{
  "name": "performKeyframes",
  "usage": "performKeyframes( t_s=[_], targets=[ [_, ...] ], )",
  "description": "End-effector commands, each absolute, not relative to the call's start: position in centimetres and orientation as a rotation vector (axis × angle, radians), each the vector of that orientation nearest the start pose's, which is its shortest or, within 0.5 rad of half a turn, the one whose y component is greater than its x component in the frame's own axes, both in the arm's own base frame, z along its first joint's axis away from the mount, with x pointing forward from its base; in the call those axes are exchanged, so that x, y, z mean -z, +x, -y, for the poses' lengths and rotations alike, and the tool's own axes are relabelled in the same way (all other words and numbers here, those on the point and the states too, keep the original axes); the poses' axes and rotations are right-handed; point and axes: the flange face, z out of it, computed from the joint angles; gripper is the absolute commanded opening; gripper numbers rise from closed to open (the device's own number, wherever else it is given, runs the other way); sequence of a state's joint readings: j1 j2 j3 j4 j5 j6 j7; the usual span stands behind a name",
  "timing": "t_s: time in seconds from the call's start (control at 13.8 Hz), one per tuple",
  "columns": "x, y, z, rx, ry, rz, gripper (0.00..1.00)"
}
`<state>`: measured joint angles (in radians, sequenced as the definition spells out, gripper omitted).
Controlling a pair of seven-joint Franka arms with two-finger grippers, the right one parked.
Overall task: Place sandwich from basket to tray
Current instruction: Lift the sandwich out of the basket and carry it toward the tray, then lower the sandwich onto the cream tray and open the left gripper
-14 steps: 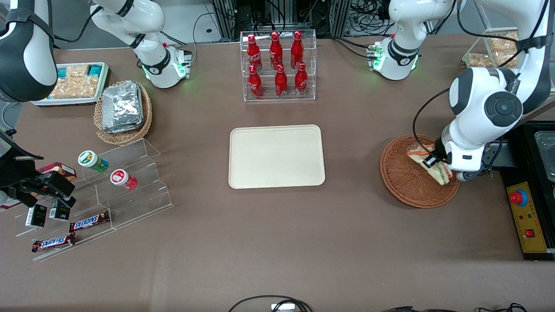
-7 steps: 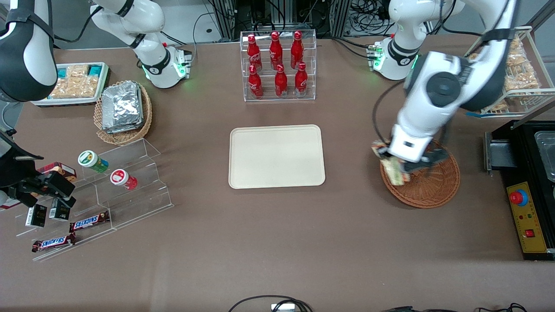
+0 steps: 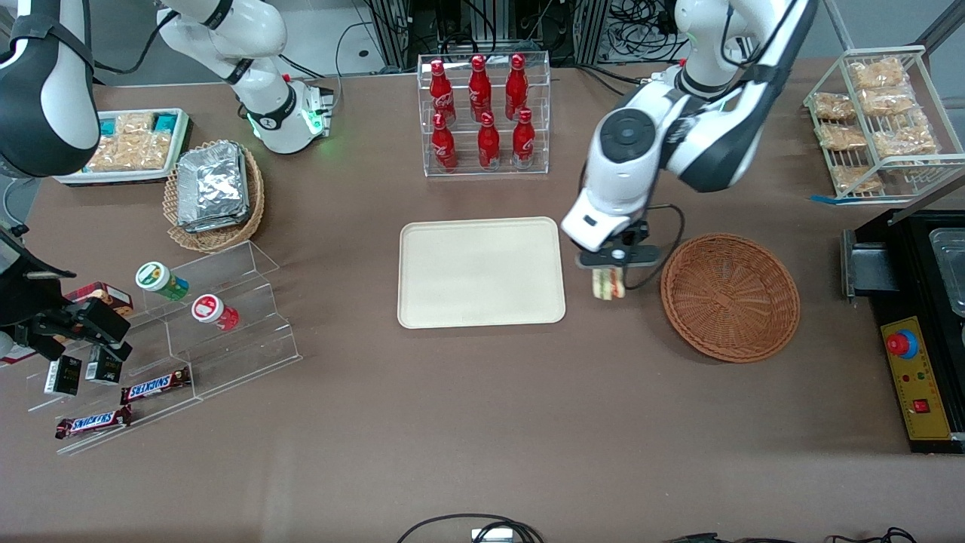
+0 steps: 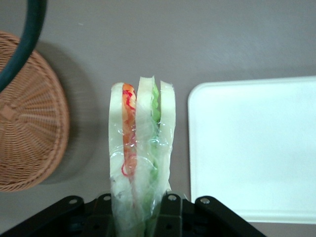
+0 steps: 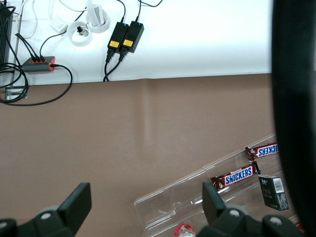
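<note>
The wrapped sandwich [image 3: 608, 283] [image 4: 141, 148], white bread with orange, red and green layers, hangs above the bare table between the cream tray [image 3: 481, 272] [image 4: 256, 148] and the reddish-brown wicker basket [image 3: 730, 296] [image 4: 29, 128]. My left gripper [image 3: 609, 264] [image 4: 138, 217] is shut on the sandwich, its fingers [image 4: 170, 212] pressing the wrap from both sides. Nothing lies in the basket or on the tray.
A clear rack of red bottles [image 3: 484, 113] stands farther from the front camera than the tray. A wire rack of snack bags [image 3: 878, 121] and a black control box [image 3: 916, 377] sit toward the working arm's end. A tan basket of foil packets [image 3: 213, 192] and acrylic steps [image 3: 188, 324] lie toward the parked arm's end.
The left gripper has lifted the sandwich out of the basket and carried it sideways toward the tray; it now hangs over the table between the two.
</note>
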<state>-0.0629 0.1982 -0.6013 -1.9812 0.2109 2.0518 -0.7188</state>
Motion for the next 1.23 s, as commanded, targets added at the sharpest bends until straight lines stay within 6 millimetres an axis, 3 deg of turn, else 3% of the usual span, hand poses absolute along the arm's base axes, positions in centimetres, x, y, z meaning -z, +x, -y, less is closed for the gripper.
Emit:
performKeyframes(
  t_s=[0.0, 0.29, 0.58, 0.94, 1.09, 1.16],
  targets=[
    [-35.6, 47.1, 38.2, -0.075, -3.054, -0.151, 0.00],
    [-32.6, 44.9, 42.7, -0.060, -3.066, -0.169, 0.00],
    [-27.2, 42.7, 45.9, -0.033, -3.062, -0.145, 0.00],
    [-23.5, 41.3, 46.9, -0.070, -3.045, -0.154, 0.01],
    [-22.5, 41.1, 46.9, -0.087, -3.040, -0.162, 0.17],
    [-22.3, 41.1, 46.9, -0.088, -3.035, -0.166, 0.34]
  ],
)
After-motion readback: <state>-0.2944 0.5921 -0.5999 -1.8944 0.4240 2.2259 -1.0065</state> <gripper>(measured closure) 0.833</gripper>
